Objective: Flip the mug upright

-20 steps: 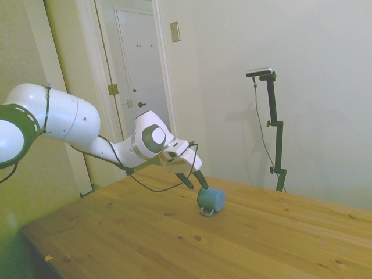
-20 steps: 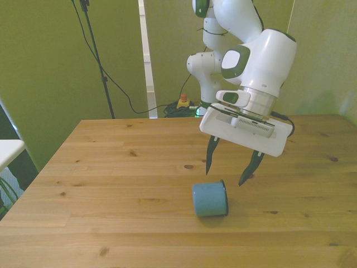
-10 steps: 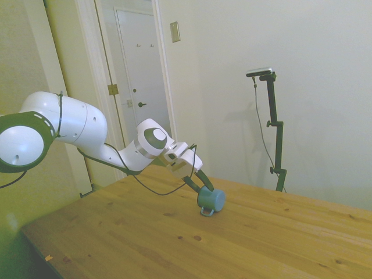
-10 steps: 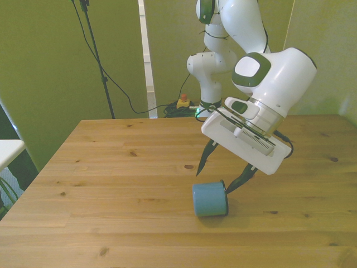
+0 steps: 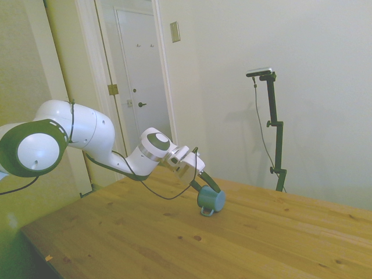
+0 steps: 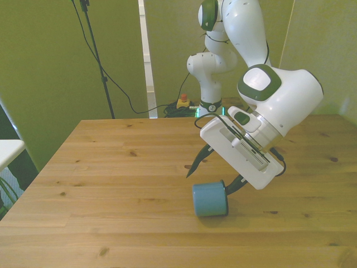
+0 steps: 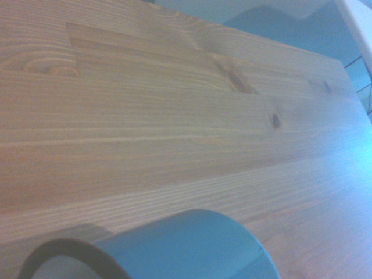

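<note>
A: Where is the gripper (image 6: 216,176)?

B: Low over the table (image 6: 111,167), tilted hard, its white body slanting down toward the mug (image 6: 210,199). The two dark fingers are spread wide and hold nothing.

A: How do the fingers sit against the mug?

B: In the front view one finger (image 6: 196,164) points down on the front view's left, its tip above and just beside the mug's closed end. The other finger (image 6: 236,185) comes down at the rim end, on the front view's right, its tip right at the rim. I cannot tell whether that tip touches the rim or only sits beside it.

A: And from the side?

B: The gripper (image 5: 204,185) reaches the mug (image 5: 210,200) from the left, fingers meeting its upper edge. Contact is too small to judge there as well.

A: How does the mug lie?

B: On its side on the table, near the middle. In the front view its blue-teal wall faces the camera, and the mouth turns to the front view's right. In the side view a small loop handle (image 5: 207,213) hangs at the bottom, down by the wood.

A: Anything from the wrist?

B: Blurred. The mug's (image 7: 186,247) curved teal wall fills the near part, with wood grain and a couple of knots in the table (image 7: 174,116) beyond.

A: And the arm?

B: The white arm (image 5: 87,136) stretches low across the table from the left in the side view.
</note>
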Controlling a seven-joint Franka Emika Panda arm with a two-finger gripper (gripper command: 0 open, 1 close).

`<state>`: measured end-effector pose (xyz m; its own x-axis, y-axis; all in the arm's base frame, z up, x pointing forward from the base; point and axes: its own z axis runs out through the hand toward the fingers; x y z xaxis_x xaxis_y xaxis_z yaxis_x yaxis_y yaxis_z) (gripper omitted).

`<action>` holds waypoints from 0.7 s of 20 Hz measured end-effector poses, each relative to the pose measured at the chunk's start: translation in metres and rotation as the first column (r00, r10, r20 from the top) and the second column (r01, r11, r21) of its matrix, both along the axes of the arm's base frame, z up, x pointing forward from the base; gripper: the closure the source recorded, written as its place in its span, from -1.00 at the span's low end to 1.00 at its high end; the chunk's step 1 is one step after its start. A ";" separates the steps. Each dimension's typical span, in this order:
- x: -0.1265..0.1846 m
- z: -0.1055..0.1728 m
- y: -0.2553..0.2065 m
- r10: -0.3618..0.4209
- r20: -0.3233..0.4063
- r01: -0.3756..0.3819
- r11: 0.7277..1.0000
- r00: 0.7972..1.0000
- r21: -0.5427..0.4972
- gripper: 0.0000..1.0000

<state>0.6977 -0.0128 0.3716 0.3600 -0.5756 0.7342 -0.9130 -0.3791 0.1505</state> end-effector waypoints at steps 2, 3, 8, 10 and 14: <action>0.000 0.001 0.002 -0.011 -0.002 0.011 1.000 1.000 -0.022 -1.00; 0.001 0.001 0.003 -0.018 -0.004 0.018 0.999 1.000 -0.035 -1.00; 0.005 -0.006 0.003 -0.034 -0.001 0.033 0.995 0.999 -0.095 -1.00; 0.007 -0.009 0.003 -0.040 -0.002 0.040 0.993 0.999 -0.108 -1.00; 0.010 -0.009 0.006 -0.049 -0.001 0.049 0.990 0.999 -0.134 1.00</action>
